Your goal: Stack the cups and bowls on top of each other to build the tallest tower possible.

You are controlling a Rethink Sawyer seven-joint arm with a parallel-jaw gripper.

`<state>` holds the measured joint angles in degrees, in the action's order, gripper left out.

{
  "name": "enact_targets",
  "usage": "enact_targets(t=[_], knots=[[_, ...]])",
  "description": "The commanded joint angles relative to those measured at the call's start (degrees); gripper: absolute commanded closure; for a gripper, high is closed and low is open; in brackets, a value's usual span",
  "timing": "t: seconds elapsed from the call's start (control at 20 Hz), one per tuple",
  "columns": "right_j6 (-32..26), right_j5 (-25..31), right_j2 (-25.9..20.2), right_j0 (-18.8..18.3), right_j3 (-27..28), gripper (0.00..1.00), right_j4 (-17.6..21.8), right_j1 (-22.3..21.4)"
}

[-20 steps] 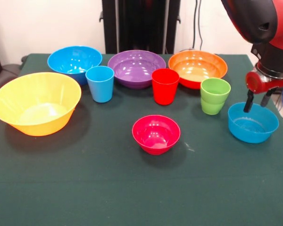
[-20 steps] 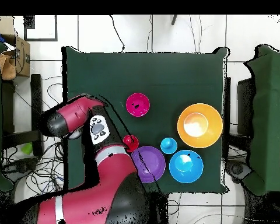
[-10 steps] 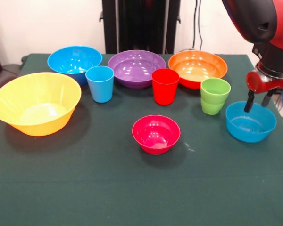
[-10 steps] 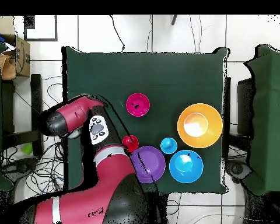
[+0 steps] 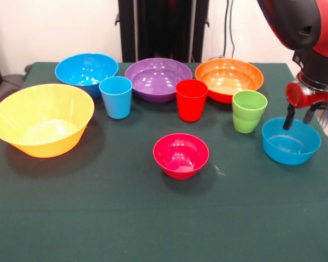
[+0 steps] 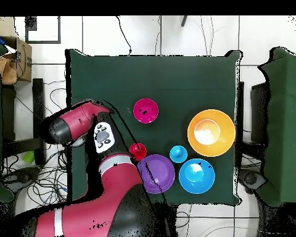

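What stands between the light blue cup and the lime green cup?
In the front view, the glossy red plastic cup stands between the light blue cup and lime green cup.

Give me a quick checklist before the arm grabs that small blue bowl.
1. End effector at the small blue bowl: ok, fingers straddle its far rim.
2. End effector open: ok.
3. Bowl upright and empty: ok.
4. Green cup apart from the bowl: ok, a small gap shows.
5. Magenta bowl upright and free: ok.
6. Fingers touching the rim: cannot tell.
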<state>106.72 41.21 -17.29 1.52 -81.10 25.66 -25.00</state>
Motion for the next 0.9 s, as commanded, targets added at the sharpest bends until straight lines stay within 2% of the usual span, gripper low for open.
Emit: enact_targets(t=[0.05, 0.5, 0.9], knots=[[8.42, -3.72, 0.35, 1.23, 1.53, 0.0, -1.87, 0.36], [8.89, -1.86, 1.54, 3.12, 3.3, 0.0, -2.51, 1.39], [6.77, -2.65, 1.28, 1.9, -0.64, 0.0, -3.64, -1.08]])
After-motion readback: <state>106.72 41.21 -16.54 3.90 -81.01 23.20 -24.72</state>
